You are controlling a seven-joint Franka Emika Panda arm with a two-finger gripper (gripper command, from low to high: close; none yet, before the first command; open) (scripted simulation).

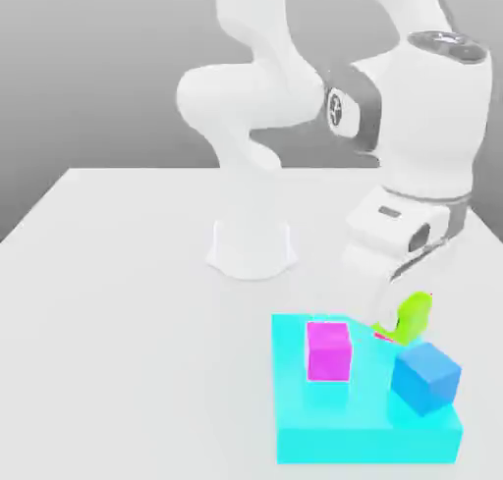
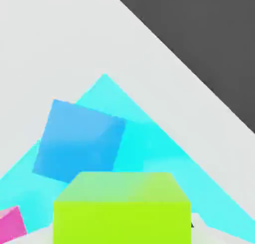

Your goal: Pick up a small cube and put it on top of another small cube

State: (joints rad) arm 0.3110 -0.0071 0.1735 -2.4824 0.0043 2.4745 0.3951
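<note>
1. My end effector is pinching the green cube, its fingers pressed against the cube's sides; in the exterior view the cube sits tilted between them, lifted above the cyan platform.
2. In the hand view the green cube sits right under my camera, its flat lime faces close up.
3. The cyan platform lies flat on the white surface, toward the exterior view's right, in front of my base.
4. A magenta cube stands upright on the platform, toward the exterior view's left of the green cube and apart from it.
5. A thin sliver of a second magenta thing peeks out just below the green cube; I cannot tell its shape or whether the green cube touches it. In the hand view a pink corner shows beside the green cube.
6. The blue cube rests on the platform, turned at an angle, near the green cube and just below it in the exterior view; in the hand view the blue cube lies beyond the green one.
</note>
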